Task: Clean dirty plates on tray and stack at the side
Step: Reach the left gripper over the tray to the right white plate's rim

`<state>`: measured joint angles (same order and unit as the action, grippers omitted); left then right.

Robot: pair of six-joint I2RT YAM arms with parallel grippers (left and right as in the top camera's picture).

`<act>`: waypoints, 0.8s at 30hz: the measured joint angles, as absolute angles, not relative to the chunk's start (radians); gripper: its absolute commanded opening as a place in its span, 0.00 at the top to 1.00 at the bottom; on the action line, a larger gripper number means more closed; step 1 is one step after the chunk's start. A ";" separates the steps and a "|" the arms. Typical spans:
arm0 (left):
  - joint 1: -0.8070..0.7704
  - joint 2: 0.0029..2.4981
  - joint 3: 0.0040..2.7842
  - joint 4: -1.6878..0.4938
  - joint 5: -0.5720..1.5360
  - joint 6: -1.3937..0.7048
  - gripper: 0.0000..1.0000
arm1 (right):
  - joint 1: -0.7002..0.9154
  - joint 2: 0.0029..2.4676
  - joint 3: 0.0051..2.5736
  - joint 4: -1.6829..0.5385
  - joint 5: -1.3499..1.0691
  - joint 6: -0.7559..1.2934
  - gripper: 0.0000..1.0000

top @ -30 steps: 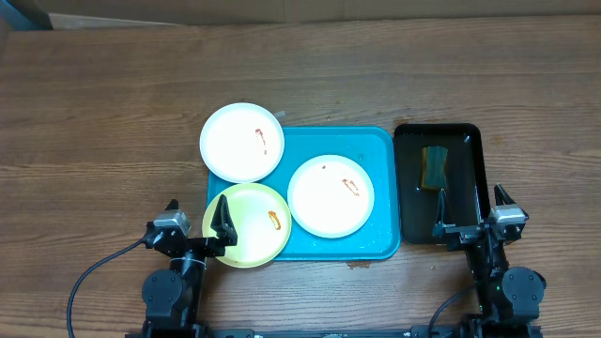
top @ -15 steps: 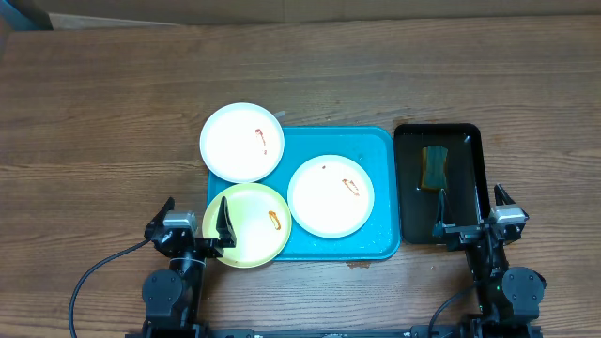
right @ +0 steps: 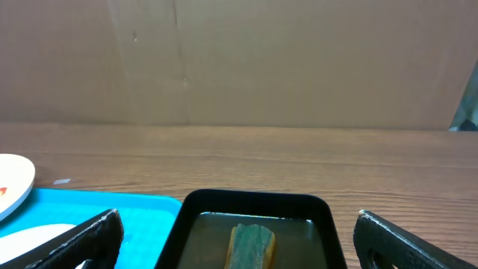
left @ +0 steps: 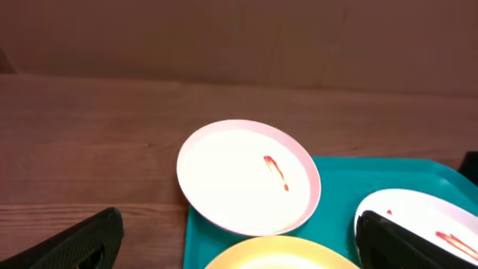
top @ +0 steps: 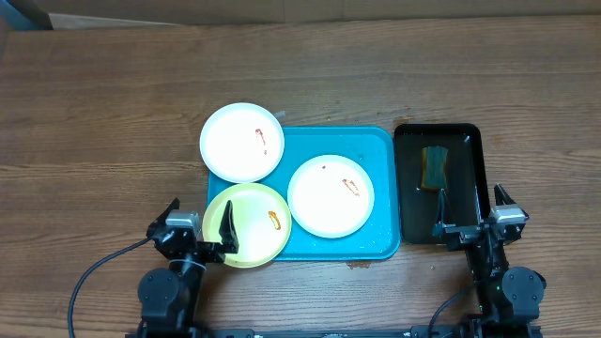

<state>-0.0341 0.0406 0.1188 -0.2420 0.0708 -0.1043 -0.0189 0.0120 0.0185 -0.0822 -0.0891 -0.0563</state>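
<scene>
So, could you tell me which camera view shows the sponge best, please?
The overhead view: the whole sponge lies in the black tray, seen from above. The right wrist view catches only one end; the left wrist view misses it.

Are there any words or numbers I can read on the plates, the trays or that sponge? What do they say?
None: no words, numbers or signs can be read in any view.
The left white plate, the right white plate and the yellow plate carry only red smears, not letters.
The blue tray, the black tray and the sponge are plain.
</scene>
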 measured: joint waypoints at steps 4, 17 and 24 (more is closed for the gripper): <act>-0.034 0.063 0.245 -0.330 0.075 -0.104 0.00 | -0.019 0.012 0.019 -0.082 -0.089 -0.056 0.00; -0.035 0.770 1.094 -1.003 0.204 -0.033 0.00 | -0.019 0.012 0.019 -0.083 -0.089 -0.056 0.00; -0.035 1.227 1.418 -1.226 0.252 -0.034 0.00 | -0.019 0.012 0.019 -0.082 -0.089 -0.057 0.00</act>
<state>-0.0353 1.2274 1.4178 -1.2259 0.2523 -0.0338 -0.0189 0.0116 0.0185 -0.0822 -0.0891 -0.0566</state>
